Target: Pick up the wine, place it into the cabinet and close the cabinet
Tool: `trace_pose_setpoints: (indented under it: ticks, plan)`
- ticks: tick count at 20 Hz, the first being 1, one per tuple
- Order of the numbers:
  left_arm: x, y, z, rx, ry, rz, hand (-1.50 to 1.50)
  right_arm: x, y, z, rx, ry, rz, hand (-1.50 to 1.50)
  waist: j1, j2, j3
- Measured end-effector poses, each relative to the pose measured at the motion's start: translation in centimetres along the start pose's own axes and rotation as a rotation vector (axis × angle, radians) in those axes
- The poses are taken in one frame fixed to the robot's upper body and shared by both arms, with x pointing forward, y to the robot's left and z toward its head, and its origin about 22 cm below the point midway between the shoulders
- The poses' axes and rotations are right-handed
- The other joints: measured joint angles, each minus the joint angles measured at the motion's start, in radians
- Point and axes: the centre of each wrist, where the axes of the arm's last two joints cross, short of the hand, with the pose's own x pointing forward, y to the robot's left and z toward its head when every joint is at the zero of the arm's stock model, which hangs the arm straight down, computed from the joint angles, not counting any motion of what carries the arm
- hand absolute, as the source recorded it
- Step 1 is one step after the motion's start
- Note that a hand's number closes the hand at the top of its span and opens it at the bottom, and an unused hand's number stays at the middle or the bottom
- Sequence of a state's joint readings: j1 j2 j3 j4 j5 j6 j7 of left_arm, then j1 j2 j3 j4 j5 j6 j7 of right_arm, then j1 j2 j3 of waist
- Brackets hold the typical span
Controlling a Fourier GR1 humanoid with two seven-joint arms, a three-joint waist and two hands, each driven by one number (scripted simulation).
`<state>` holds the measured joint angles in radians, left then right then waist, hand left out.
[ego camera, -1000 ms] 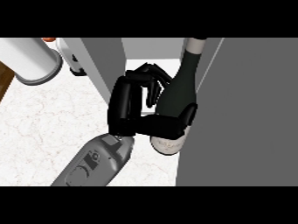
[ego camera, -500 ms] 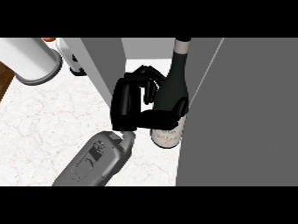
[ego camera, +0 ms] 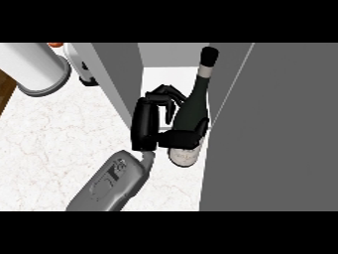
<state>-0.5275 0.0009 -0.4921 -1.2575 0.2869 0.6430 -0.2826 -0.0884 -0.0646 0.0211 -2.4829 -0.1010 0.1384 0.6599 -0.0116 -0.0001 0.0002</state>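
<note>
Dark glass wine bottle (ego camera: 191, 111) is clamped by the black left hand (ego camera: 148, 123); it could be bumped against the grey cabinet door (ego camera: 281, 124).

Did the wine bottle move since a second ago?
Yes. The wine bottle, held in the hand, has shifted, its neck coming down the view; its whole cap now shows.

You have one wine bottle (ego camera: 193, 111), one hand (ego camera: 148, 124) on one grey forearm (ego camera: 113, 182), one grey cabinet (ego camera: 288, 124), one white cylindrical canister (ego camera: 32, 67), one marble worktop (ego camera: 47, 149).
</note>
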Motion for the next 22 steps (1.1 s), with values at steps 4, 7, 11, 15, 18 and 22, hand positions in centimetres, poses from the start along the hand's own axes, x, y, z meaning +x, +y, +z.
trace_pose_setpoints:
  ticks: [4,7,11,15,18,22]
  plan:
    - [-1.3,0.5,-0.3,0.02,-0.019,-0.027,1.5,-0.1,0.5,0.0,0.016,-0.001,-0.021,-1.5,-0.001,0.0,0.0]
    - [-2.0,0.9,-0.8,0.044,-0.02,-0.032,1.5,-0.1,0.2,0.0,0.007,-0.003,-0.01,-1.5,-0.002,0.001,0.0]
    - [-2.5,1.7,-1.5,0.069,-0.025,-0.03,1.5,-0.2,0.1,0.3,0.009,0.006,-0.004,-1.5,-0.002,0.0,0.0]
    - [-2.6,2.6,-3.0,0.08,-0.014,-0.028,1.5,0.0,0.0,0.0,0.004,0.002,-0.003,-1.5,-0.001,0.0,0.0]
    - [-2.9,3.2,-4.1,0.069,0.004,-0.024,1.5,-0.2,0.2,-0.2,0.004,-0.008,-0.023,-1.5,0.0,0.001,0.0]
    - [-3.3,3.5,-5.2,0.068,0.027,-0.017,1.5,-0.3,0.3,-0.1,0.007,-0.004,-0.034,-1.5,-0.003,0.001,0.0]
